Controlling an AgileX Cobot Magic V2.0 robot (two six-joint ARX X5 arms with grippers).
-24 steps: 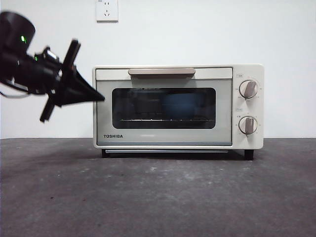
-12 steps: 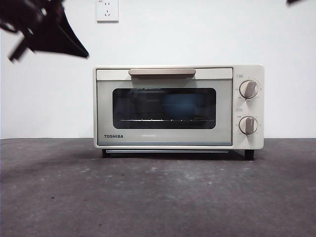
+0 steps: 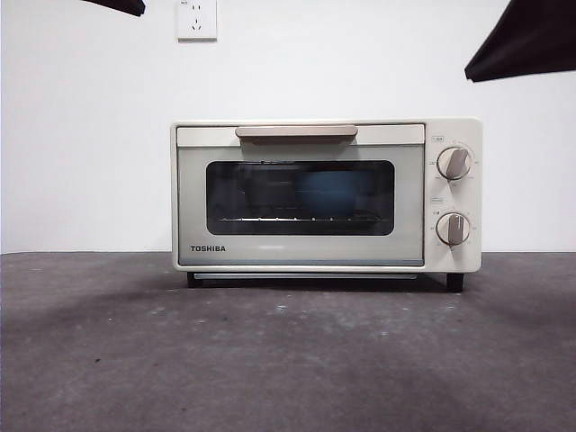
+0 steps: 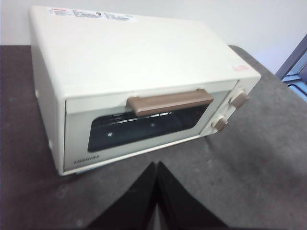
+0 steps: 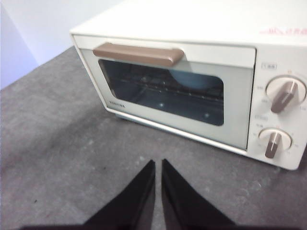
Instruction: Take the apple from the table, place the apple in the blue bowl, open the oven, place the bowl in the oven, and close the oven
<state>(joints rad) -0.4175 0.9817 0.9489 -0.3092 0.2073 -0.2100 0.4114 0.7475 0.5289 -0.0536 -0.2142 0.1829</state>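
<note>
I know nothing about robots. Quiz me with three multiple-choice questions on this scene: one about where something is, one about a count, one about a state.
1. Where is the blue bowl?
A. on the table in front of the oven
B. inside the oven
C. on top of the oven

2. How many knobs does the oven have?
A. one
B. two
C. four

3. The oven door is:
A. shut
B. hanging fully open
C. taken off

Answers:
1 B, a blue shape shows dimly through the dark glass.
2 B, two knobs sit one above the other beside the door.
3 A, the door stands flush, its handle at the top.
</note>
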